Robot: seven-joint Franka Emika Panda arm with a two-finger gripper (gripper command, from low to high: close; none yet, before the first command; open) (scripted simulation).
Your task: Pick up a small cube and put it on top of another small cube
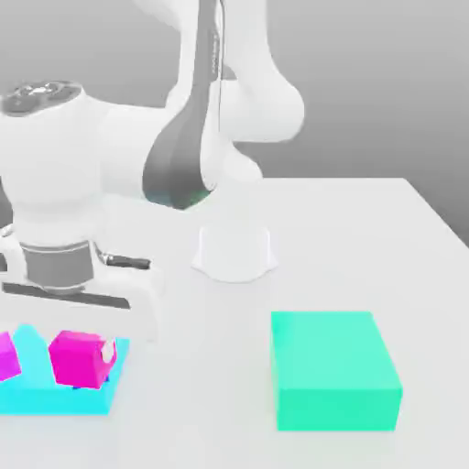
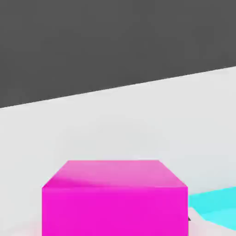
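Note:
A small magenta cube sits over the flat cyan slab at the exterior view's lower left. My gripper comes down on it from the white hand above and is shut on this cube. In the hand view the same magenta cube lies very close beneath the camera. A second magenta cube shows at the left edge. A sliver of the deep-blue cube peeks out at the held cube's lower right; I cannot tell whether they touch.
A large teal-green block stands on the pale table at the exterior view's lower right. A low white round piece sits mid-table under the arm. The arm's bulky links hang over the left half.

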